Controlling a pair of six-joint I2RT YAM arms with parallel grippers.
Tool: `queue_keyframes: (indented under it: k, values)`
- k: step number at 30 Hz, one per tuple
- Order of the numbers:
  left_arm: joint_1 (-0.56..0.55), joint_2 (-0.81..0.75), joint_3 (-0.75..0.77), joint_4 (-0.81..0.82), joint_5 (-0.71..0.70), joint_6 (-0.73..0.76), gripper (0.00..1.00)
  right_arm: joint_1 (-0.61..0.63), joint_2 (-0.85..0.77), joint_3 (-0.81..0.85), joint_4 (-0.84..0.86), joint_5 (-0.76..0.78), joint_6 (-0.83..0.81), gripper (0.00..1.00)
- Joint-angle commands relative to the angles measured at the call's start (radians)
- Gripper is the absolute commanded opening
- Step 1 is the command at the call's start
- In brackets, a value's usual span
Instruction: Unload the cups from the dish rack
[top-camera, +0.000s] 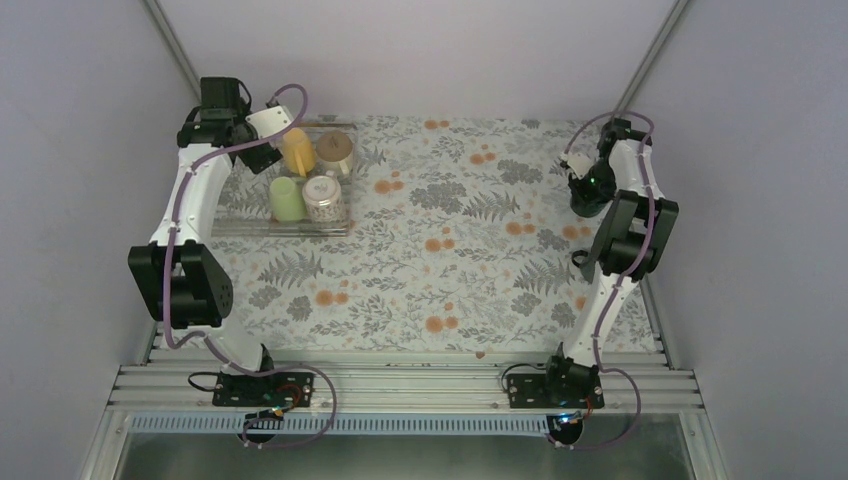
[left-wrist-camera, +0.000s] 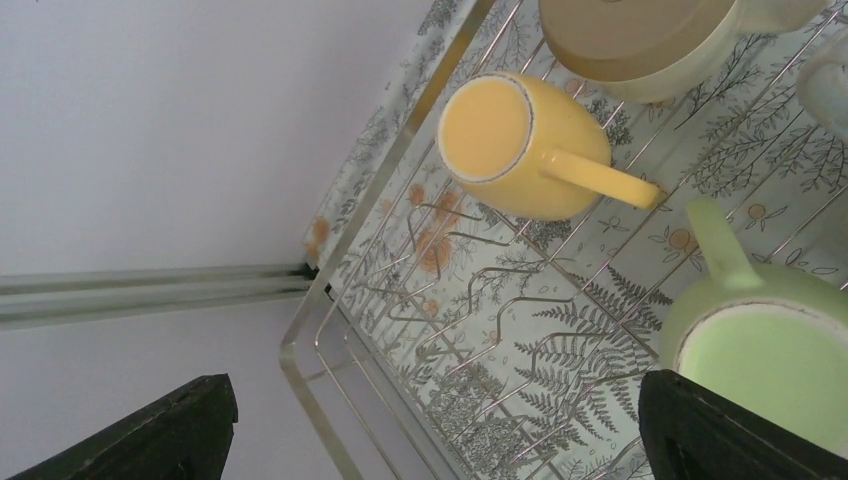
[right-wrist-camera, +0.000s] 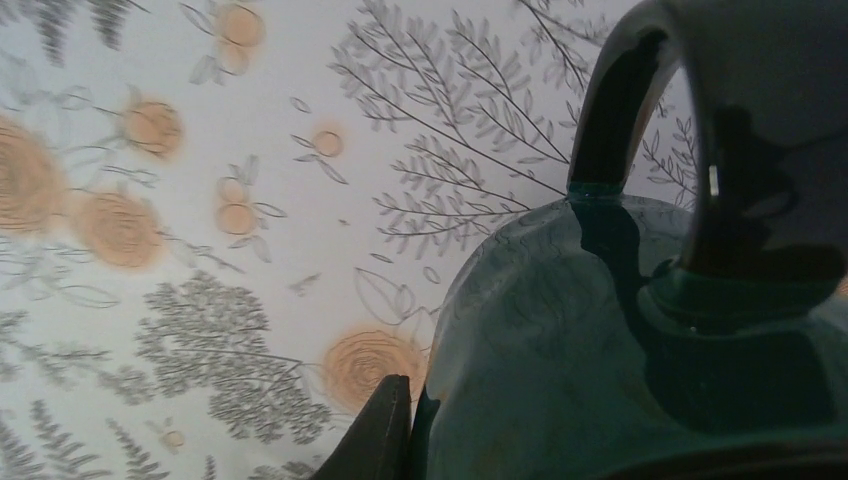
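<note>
Seen from above, the dish rack (top-camera: 262, 222) lies flat at about 10 o'clock on the floral surface (top-camera: 450, 270), near the far left corner. Four mugs stand in it in a two-by-two block. The yellow mug (top-camera: 297, 150) and the cream mug (top-camera: 336, 150) are on the far side. The pale green mug (top-camera: 287, 198) and the patterned mug (top-camera: 323, 198) are on the near side.

The left end effector (top-camera: 258, 143) hangs over the rack's far left part, at 9 o'clock from the yellow mug. It is released, with its jaws spread wide and nothing between them. In its wrist view the two dark fingers (left-wrist-camera: 160, 440) sit at the bottom corners with bare rack bars between them. The yellow mug (left-wrist-camera: 520, 140) stands upside down with its handle pointing to 4 o'clock. The pale green mug (left-wrist-camera: 770, 340) is at lower right.

The right end effector (top-camera: 588, 190) is at about 2 o'clock on the surface, well apart from the rack. It is clenched on the dark green mug (top-camera: 590, 200). In its wrist view that mug (right-wrist-camera: 560, 330) fills the lower right, its handle arching upward. One finger (right-wrist-camera: 385, 425) presses against its side.
</note>
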Motion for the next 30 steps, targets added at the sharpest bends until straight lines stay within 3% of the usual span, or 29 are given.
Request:
queue_keyframes:
  k: [1, 12, 19, 23, 30]
  values:
    - [0.015, 0.012, -0.018, 0.006, -0.01, 0.012, 1.0, -0.023, 0.035, 0.004, 0.056, 0.039, -0.016, 0.04]
    - [0.017, 0.028, -0.01, -0.027, 0.019, 0.002, 1.0, -0.027, 0.078, -0.003, 0.095, 0.003, -0.006, 0.04]
    - [0.017, 0.078, 0.052, -0.098, 0.019, -0.011, 1.0, -0.029, 0.099, 0.01, 0.104, 0.003, 0.009, 0.14]
    - [0.017, 0.091, 0.101, -0.134, 0.03, -0.018, 1.0, -0.029, 0.045, -0.002, 0.11, 0.003, 0.011, 0.38]
    - [-0.002, 0.088, 0.131, -0.112, 0.037, -0.075, 1.0, -0.018, -0.155, -0.017, 0.112, 0.004, 0.01, 0.57]
